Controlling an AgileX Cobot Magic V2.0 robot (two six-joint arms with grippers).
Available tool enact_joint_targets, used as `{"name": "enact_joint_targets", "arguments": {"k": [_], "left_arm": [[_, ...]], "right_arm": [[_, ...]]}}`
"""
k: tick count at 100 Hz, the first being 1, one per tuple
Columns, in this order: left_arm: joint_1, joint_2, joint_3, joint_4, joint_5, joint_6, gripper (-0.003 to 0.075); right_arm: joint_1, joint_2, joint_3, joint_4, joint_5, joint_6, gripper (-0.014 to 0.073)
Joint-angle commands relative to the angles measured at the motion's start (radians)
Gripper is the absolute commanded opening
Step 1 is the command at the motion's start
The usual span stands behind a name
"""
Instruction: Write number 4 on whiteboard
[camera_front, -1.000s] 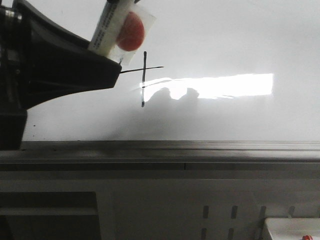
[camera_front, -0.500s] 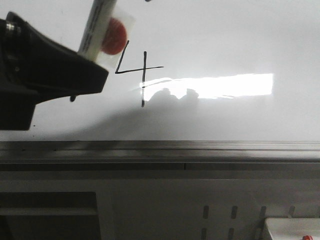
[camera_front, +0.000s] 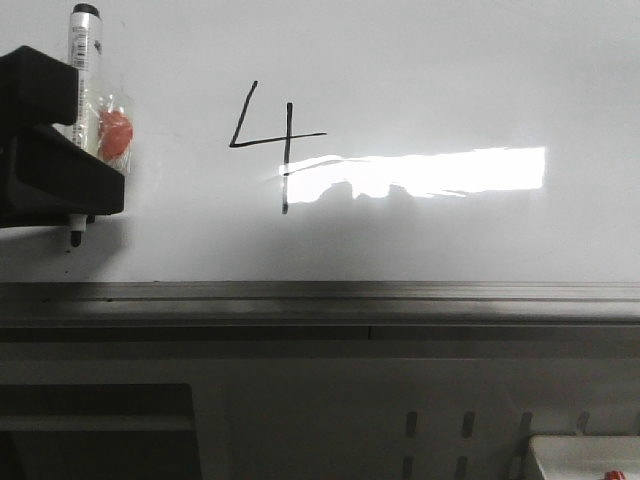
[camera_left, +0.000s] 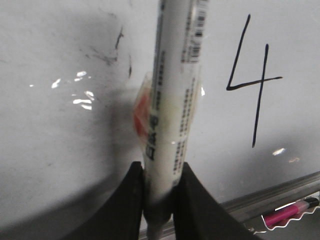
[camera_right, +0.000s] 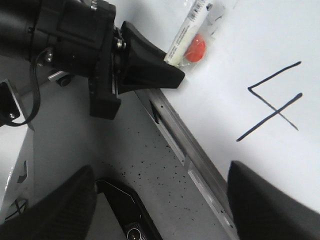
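The number 4 (camera_front: 287, 140) stands in thin black strokes on the whiteboard (camera_front: 450, 70), left of the bright glare. It also shows in the left wrist view (camera_left: 262, 81) and the right wrist view (camera_right: 277, 112). My left gripper (camera_front: 85, 185) is at the board's left side, well left of the 4, shut on a white marker (camera_front: 84, 50) that carries an orange-red tag (camera_front: 115, 135). In the left wrist view the gripper (camera_left: 161, 185) clamps the marker (camera_left: 175, 90) near its tip. My right gripper (camera_right: 160, 210) is open and empty over the grey surface below the board.
A grey metal rail (camera_front: 320, 300) runs along the board's near edge. Faint dark smudges (camera_left: 107, 55) lie left of the marker. A pink marker (camera_left: 282, 215) lies below the rail. A black device (camera_right: 130, 215) sits under the right gripper. A white box (camera_front: 585, 460) is at the front right.
My left gripper has moved left, away from the 4, with the marker in it. The marker has swung upright. The whole 4 is uncovered.
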Motion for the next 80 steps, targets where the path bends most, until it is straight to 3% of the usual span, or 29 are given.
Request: {"name": "enact_joint_targets", "arguments": {"k": [1,43,50,62,68,80], "left_arm": [[0.001,-0.004,-0.028,-0.013,-0.066,-0.009,-0.0020],[0.001,0.079,-0.085,-0.003,-0.072,-0.009,-0.0006],[0.001,0.084,-0.087,-0.001,-0.072,-0.009,0.0069],[0.001,0.085,-0.087,-0.001,-0.072,-0.009,0.0316],[0.001,0.085,-0.087,-0.001,-0.067,-0.009,0.0400],[0.001,0.078,-0.087,-0.001,-0.057,-0.009,0.0419]], "right_arm": [[-0.006,-0.029,-0.032,0.003,-0.049,-0.011,0.0484],[-0.006,-0.029,-0.032,0.003,-0.039,-0.011,0.0484],[-0.006,-0.029,-0.032,0.003,-0.037,-0.011,0.0484],[-0.006,-0.029,-0.032,0.003,-0.037,-0.011,0.0484],[-0.006,-0.029,-0.032,0.003,-0.038,-0.011,0.0484],[-0.006,-0.036,-0.030,-0.009,-0.042,-0.011,0.0463]]}}
